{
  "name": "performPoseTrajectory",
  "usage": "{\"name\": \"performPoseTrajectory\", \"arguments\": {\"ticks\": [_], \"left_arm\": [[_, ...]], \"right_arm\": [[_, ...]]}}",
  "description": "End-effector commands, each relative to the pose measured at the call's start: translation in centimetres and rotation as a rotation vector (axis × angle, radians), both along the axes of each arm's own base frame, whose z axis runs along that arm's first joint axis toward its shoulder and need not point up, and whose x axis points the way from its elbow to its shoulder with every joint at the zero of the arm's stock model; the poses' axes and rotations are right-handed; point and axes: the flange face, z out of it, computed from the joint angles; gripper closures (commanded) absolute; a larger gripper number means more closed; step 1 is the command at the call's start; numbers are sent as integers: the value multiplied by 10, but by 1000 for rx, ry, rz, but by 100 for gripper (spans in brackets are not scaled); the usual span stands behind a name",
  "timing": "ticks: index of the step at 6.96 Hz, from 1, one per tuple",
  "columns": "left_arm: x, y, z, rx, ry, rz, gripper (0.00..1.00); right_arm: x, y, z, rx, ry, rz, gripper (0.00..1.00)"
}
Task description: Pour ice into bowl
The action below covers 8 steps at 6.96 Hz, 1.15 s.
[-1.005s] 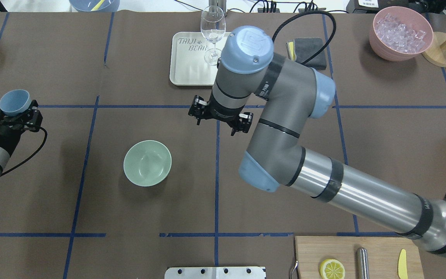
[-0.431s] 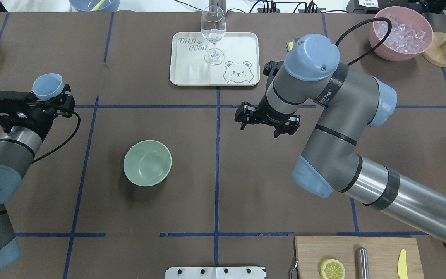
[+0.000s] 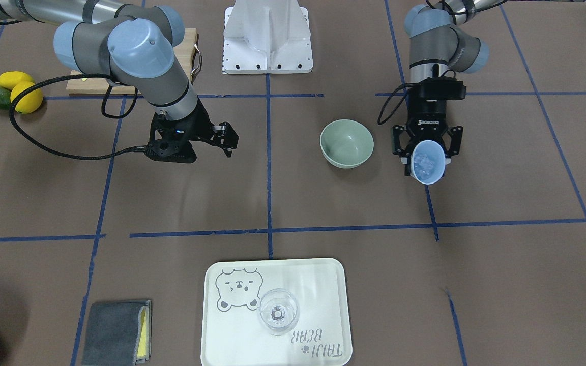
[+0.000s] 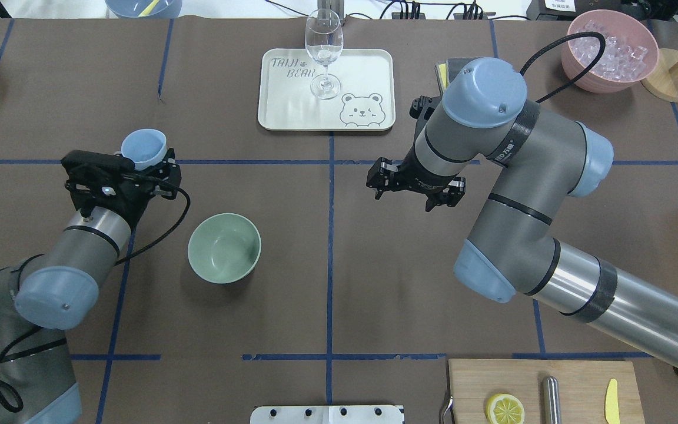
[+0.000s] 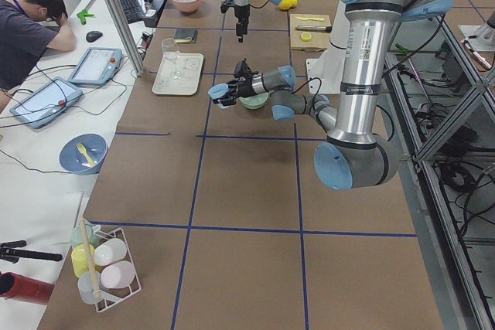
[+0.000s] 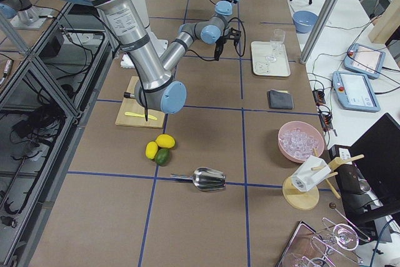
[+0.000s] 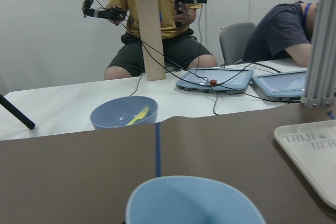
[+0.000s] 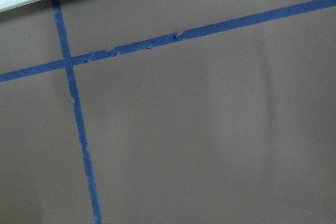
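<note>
Left gripper (image 4: 145, 160) is clamping the blue cup (image 4: 143, 147) between its fingers, mouth up. It has been carrying the cup in from the table's left edge over the last second and is now hanging just beside the bowl (image 4: 224, 247), on its far-left side in the overhead view, not over the rim. The ice (image 3: 425, 161) is sitting inside the cup. The bowl is standing where it was, with nothing in it. Right gripper (image 3: 227, 138) is hovering with its jaws spread and nothing between them. It has been pulling away from table centre toward the robot's right and is now well apart from the bowl. Bare brown mat is lying between the two grippers. The tray (image 4: 292, 112) with the wine glass (image 4: 323, 53) is standing at the far side, well clear of the cup. The ice is showing only in the front-facing view; the overhead view gives only the cup's pale interior. The left wrist view is cutting the cup off at its rim. The right wrist view is showing only mat, blue tape and a tray corner.
</note>
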Motion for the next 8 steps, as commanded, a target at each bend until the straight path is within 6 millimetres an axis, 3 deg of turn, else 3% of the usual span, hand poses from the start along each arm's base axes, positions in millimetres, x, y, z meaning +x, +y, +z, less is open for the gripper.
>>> {"name": "performPoseTrajectory", "arguments": {"ticks": [1,3,6,7,8], "left_arm": [[41,45,-3,61,-201,-73,100],[51,62,-5,86,-283,-61,100],[63,93,-6,260,-732,-19,100],[62,95,-5,325,-994,-47,100],[62,96,-5,345,-1086,-36,100]], "right_arm": [[18,10,21,42,-13,-16,0],[18,15,19,40,-26,-11,0],[17,16,15,44,-32,-10,0],[18,15,16,42,-29,-9,0],[17,15,15,43,-30,-10,0]]}}
